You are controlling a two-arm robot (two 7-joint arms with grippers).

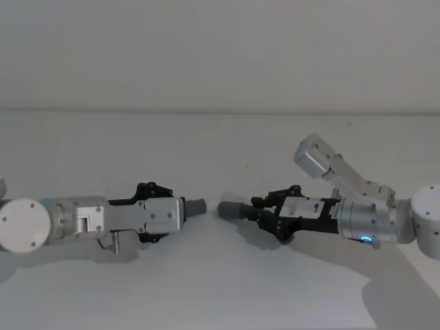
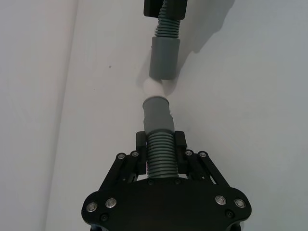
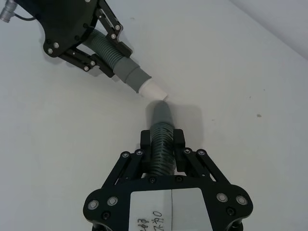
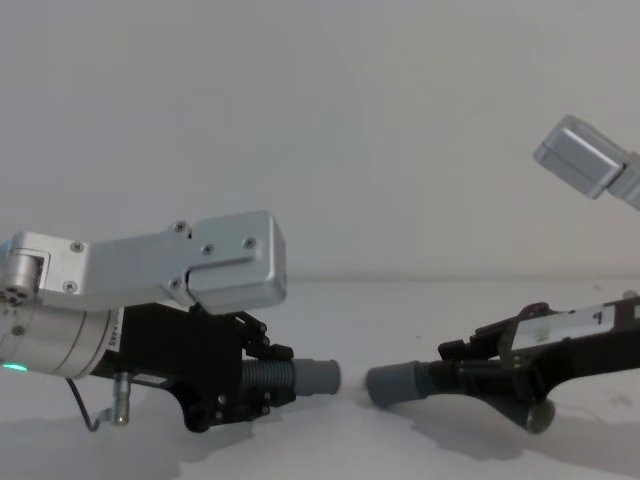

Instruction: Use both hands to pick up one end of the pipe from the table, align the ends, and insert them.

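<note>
Two dark grey ribbed pipe pieces hang just above the white table (image 1: 220, 295), end to end. My left gripper (image 1: 177, 208) is shut on the ribbed part of the left piece, whose smooth cuff (image 1: 196, 206) points right. On the other side, my right gripper (image 1: 261, 212) is shut on the right piece, whose cuff (image 1: 230, 210) points left. A small gap separates the two ends, which sit roughly level in the chest view at the left cuff (image 4: 315, 378) and the right cuff (image 4: 395, 382). In the right wrist view a white tip (image 3: 154, 90) sticks out of the left cuff (image 3: 129, 72), and the right cuff (image 3: 161, 114) lies slightly off its line.
The table's back edge (image 1: 220, 111) meets a plain pale wall. A raised silver link of the right arm (image 1: 317, 157) stands behind the right gripper. A small dark speck (image 3: 259, 115) marks the table. Open white surface lies in front of both grippers.
</note>
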